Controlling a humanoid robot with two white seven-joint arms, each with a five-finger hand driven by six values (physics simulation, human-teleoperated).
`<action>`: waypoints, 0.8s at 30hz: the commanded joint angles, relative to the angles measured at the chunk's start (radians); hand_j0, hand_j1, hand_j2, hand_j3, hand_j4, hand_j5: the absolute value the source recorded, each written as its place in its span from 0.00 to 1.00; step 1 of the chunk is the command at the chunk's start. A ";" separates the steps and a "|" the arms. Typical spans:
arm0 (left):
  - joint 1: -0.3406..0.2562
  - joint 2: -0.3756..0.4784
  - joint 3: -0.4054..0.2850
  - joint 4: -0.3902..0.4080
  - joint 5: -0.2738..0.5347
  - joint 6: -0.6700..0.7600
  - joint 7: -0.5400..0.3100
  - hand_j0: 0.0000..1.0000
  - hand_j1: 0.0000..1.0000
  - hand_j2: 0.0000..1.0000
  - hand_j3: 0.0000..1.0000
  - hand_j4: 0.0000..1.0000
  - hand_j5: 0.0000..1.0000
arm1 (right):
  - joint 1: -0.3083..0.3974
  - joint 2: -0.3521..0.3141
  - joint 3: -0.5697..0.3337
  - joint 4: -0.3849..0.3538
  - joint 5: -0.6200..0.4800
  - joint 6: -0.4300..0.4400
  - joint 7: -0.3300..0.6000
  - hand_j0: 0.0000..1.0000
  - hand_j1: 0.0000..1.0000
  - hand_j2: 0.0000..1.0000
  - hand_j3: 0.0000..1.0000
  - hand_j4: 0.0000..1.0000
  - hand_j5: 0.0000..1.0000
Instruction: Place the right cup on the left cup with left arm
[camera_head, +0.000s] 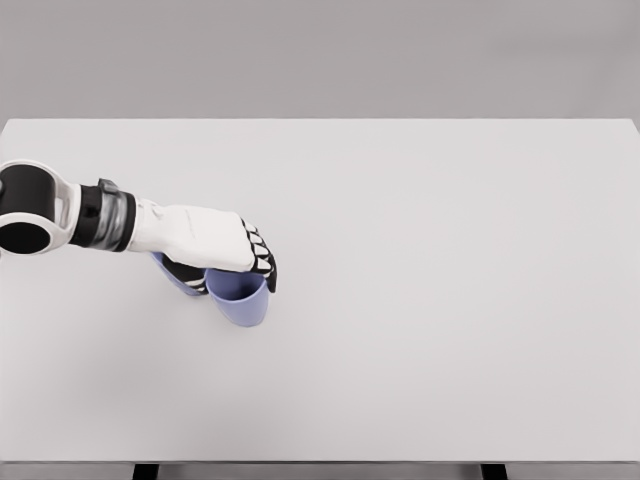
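Along the bottom edge, dark table legs (146, 471) show just beneath the near rim of a wide white table (430, 300), whose matte top fills almost the whole view and carries only faint soft shading. A little left of the middle, in the nearer half of that surface, stands a lavender-blue cup (240, 300), a plain smooth plastic tumbler that narrows toward its base and throws a pale shadow onto the table around it. The left hand (235, 258) sits directly over it, white on the back with dark joints, its fingers (266, 268) curled down over the cup's rim and right side so that they clamp on it. Just to the left, partly hidden under the palm and wrist, a second cup (172, 272) of the same lavender-blue peeks out, touching or overlapping the first; how the two sit relative to each other cannot be told. The white forearm with its black and grey cuff runs back to the left edge. Beyond the table's far edge lies a plain grey wall (320, 55).
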 joint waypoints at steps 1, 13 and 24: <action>0.000 0.003 0.005 0.000 0.005 -0.021 0.000 0.67 0.67 0.67 0.67 0.67 0.67 | 0.002 0.000 0.000 0.000 0.000 0.000 0.000 1.00 1.00 1.00 1.00 1.00 1.00; -0.021 0.020 0.012 -0.002 0.054 -0.072 0.000 0.67 0.67 0.67 0.67 0.67 0.67 | 0.002 0.000 0.000 0.000 0.000 0.000 0.000 1.00 1.00 1.00 1.00 1.00 1.00; -0.060 0.029 0.012 -0.002 0.123 -0.104 0.000 0.67 0.67 0.67 0.67 0.67 0.67 | 0.002 0.000 0.000 0.000 0.000 0.000 0.000 1.00 1.00 1.00 1.00 1.00 1.00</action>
